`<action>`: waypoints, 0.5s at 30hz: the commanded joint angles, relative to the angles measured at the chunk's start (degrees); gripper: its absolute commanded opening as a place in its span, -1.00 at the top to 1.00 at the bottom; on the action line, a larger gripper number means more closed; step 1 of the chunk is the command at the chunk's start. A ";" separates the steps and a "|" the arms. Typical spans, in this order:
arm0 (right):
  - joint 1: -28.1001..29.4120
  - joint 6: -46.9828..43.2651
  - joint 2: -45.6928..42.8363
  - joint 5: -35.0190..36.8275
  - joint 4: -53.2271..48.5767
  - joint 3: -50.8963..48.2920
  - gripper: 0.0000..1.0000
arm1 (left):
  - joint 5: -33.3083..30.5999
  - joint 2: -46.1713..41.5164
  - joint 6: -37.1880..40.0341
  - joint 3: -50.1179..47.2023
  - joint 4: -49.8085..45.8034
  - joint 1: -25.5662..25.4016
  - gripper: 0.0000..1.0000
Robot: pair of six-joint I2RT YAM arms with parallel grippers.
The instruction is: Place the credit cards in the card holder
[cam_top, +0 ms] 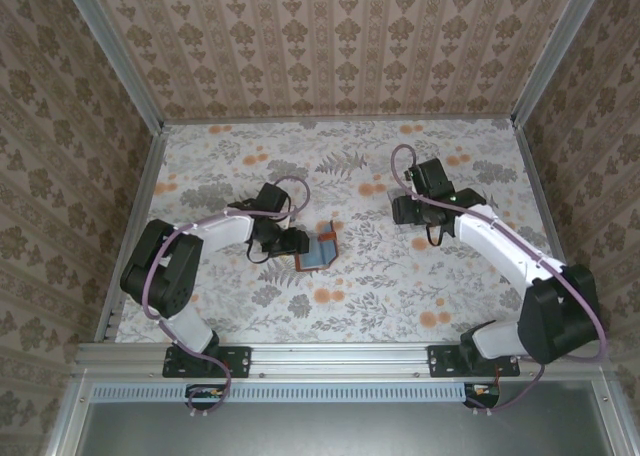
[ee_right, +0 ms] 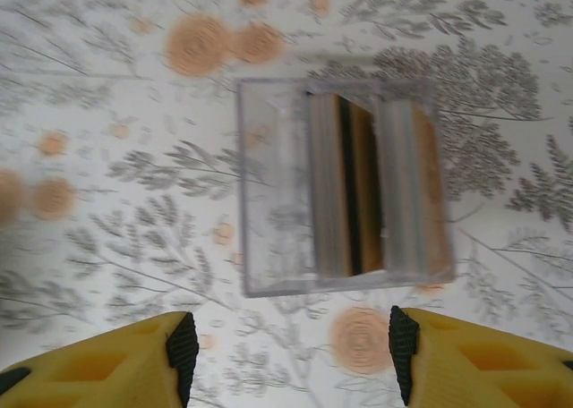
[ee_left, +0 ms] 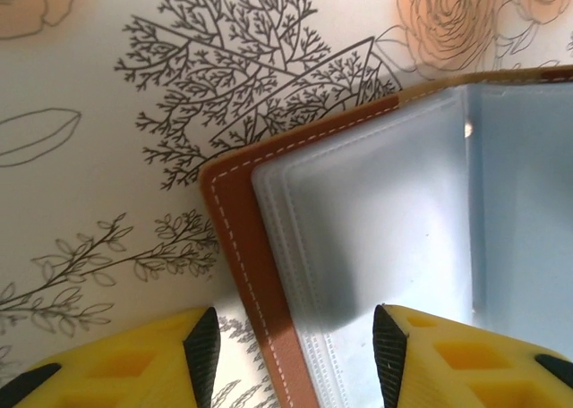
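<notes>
The card holder (cam_top: 322,246) lies open on the cloth at mid-table, brown leather outside and bluish frosted pockets inside. In the left wrist view its stitched brown edge (ee_left: 240,238) and clear plastic pockets (ee_left: 376,229) run between my left gripper's fingers. The left gripper (ee_left: 295,345) is open and straddles that corner; from above the left gripper (cam_top: 297,242) sits at the holder's left edge. The credit cards (ee_right: 405,189), silvery and tan, stand on edge in a clear plastic box (ee_right: 273,189). My right gripper (ee_right: 291,354) hangs open just short of the box, holding nothing. From above the right gripper (cam_top: 408,211) is at right of centre.
A floral cloth (cam_top: 340,306) covers the table. Patterned walls (cam_top: 330,46) close in the back and both sides. The left arm's cable (cam_top: 285,186) loops above the wrist. Open cloth lies between the two grippers and toward the near edge.
</notes>
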 commanded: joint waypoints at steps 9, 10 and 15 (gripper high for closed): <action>-4.07 -9.24 10.25 -2.64 -2.39 5.97 -0.30 | -6.54 1.23 3.18 7.27 -11.79 -3.03 -0.07; -4.32 -9.24 10.95 -2.54 -1.94 6.36 -0.31 | -6.89 1.23 3.33 7.87 -12.32 -3.13 -0.07; -4.94 -9.33 15.06 -2.11 -0.58 8.57 -0.31 | -7.40 2.00 3.59 10.43 -13.72 -4.76 -0.09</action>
